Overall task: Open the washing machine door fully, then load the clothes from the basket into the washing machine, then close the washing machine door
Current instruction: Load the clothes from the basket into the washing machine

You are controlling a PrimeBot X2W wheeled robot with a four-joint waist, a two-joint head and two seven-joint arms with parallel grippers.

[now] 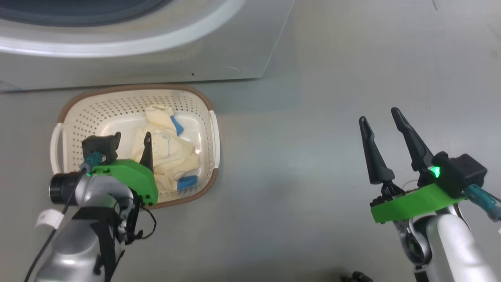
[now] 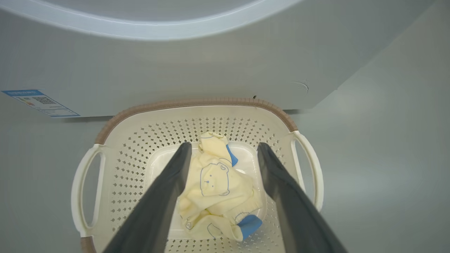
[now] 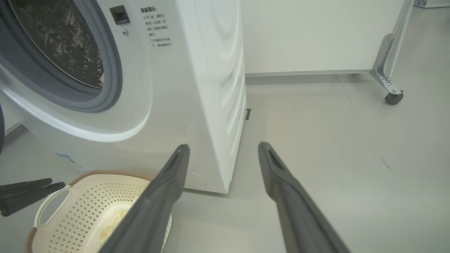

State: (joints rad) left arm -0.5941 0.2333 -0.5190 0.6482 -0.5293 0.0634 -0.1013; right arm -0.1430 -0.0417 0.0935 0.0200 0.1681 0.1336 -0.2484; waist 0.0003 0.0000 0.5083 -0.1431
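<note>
The left gripper [image 2: 224,146] is closest, its two dark fingers spread apart and empty, pointing down into the basket [image 1: 137,88]. From its wrist camera the fingers frame the clothes [image 2: 214,186], one on each side; whether they touch the fabric cannot be told.

The clothes are a crumpled cream-yellow bundle with blue patches and a faint bear outline, lying in the middle of the basket's base. The basket is cream plastic with perforated walls, a brown rim and white side handles. It sits on the grey floor [image 1: 313,164], just in front of the washer [image 1: 156,66] and nearly touching its lower front panel.

The right gripper [image 1: 379,115] hovers over bare floor, well apart from the basket on the robot's right, fingers also spread and holding nothing.

The right wrist camera shows the washer's round mouth uncovered, with its grey gasket [image 3: 113,88] and steel drum [image 3: 63,45] in sight. A blue sticker [image 2: 40,102] sits low on the washer's front. A metal leg on a caster [image 3: 393,98] stands farther back.
</note>
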